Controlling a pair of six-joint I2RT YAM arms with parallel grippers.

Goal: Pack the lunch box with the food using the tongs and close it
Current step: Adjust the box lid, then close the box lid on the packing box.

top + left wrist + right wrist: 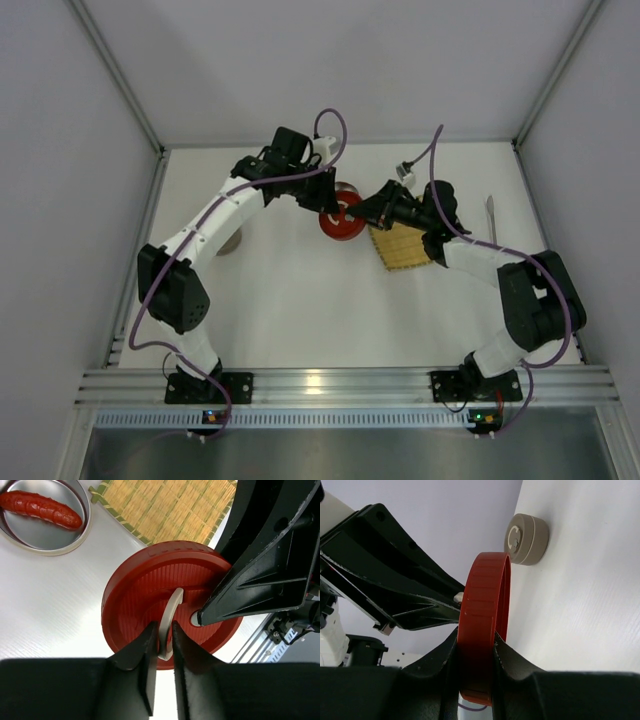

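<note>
Two grippers meet on one ribbed, round red lid (135,590): the left gripper (164,627) pinches its pale curved handle (174,600), and the right gripper (476,635) clamps the rim edge-on. Nearby, a glossy red sausage piece (40,509) lies in a round metal tin (75,544) beside the bamboo mat (165,505). Slim silver tongs (490,212) lie apart, toward the table's right side.
</note>
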